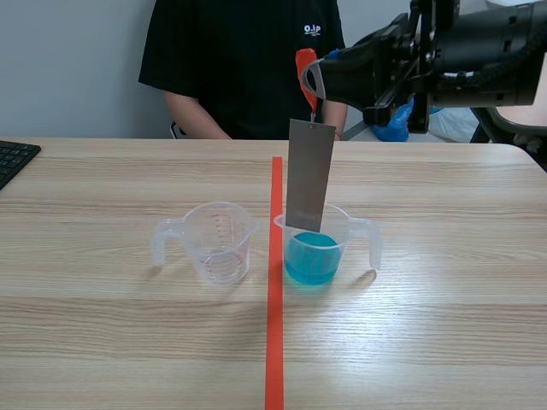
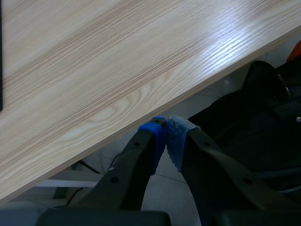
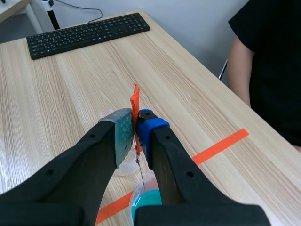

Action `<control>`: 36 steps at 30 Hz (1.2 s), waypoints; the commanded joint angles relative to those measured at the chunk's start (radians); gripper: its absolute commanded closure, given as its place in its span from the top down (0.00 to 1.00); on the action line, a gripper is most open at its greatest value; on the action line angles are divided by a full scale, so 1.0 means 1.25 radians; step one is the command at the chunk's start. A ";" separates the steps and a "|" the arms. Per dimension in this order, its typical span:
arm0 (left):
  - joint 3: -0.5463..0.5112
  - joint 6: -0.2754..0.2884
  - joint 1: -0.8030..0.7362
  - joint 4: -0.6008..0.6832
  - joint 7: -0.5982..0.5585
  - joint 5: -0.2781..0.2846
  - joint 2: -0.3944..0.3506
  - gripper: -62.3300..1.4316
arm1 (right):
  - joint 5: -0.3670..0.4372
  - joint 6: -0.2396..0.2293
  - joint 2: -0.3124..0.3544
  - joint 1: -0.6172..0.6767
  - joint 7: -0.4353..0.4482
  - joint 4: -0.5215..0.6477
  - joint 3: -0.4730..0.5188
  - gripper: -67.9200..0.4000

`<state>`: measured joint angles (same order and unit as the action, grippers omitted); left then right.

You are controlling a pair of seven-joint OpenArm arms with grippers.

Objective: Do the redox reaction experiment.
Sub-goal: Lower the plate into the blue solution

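A grey metal plate [image 1: 309, 175] hangs upright from a thin wire hook on an orange tag [image 1: 303, 61]. My right gripper [image 1: 312, 79] is raised above the table's middle and shut on that tag [image 3: 135, 96]. The plate's lower edge stands in the mouth of a clear measuring cup [image 1: 349, 231] that holds blue liquid [image 1: 312, 256]. Whether plate and liquid touch cannot be told. A second clear cup [image 1: 220, 243], empty, stands just left of the tape line. My left gripper [image 2: 166, 127] is shut on nothing, off the table beside its edge [image 2: 155, 101]. It does not show in the scene view.
A person in a black shirt [image 1: 244, 60] sits across the table, behind the plate. A black keyboard [image 1: 13, 158] lies at the far left edge. An orange tape line [image 1: 275, 299] runs down the middle between the two cups.
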<state>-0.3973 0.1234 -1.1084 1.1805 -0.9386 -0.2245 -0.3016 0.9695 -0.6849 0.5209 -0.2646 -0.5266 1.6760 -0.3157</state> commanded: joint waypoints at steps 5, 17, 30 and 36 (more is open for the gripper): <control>0.003 -0.001 0.001 0.010 0.016 -0.008 -0.010 0.09 | 0.009 -0.034 -0.004 -0.010 0.025 -0.035 -0.008 0.03; 0.003 0.001 0.025 0.009 0.073 -0.022 -0.014 0.09 | 0.002 -0.049 -0.017 -0.010 0.075 -0.169 -0.048 0.03; 0.003 0.001 0.025 0.009 0.073 -0.022 -0.014 0.09 | -0.070 -0.049 -0.040 -0.010 0.122 -0.248 -0.048 0.03; 0.003 0.001 0.025 0.009 0.076 -0.022 -0.014 0.09 | -0.070 -0.049 -0.040 -0.010 0.122 -0.248 -0.048 0.03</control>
<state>-0.3939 0.1268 -1.0664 1.1847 -0.8349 -0.2607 -0.3187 0.8787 -0.7338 0.4599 -0.2600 -0.3855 1.3518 -0.3763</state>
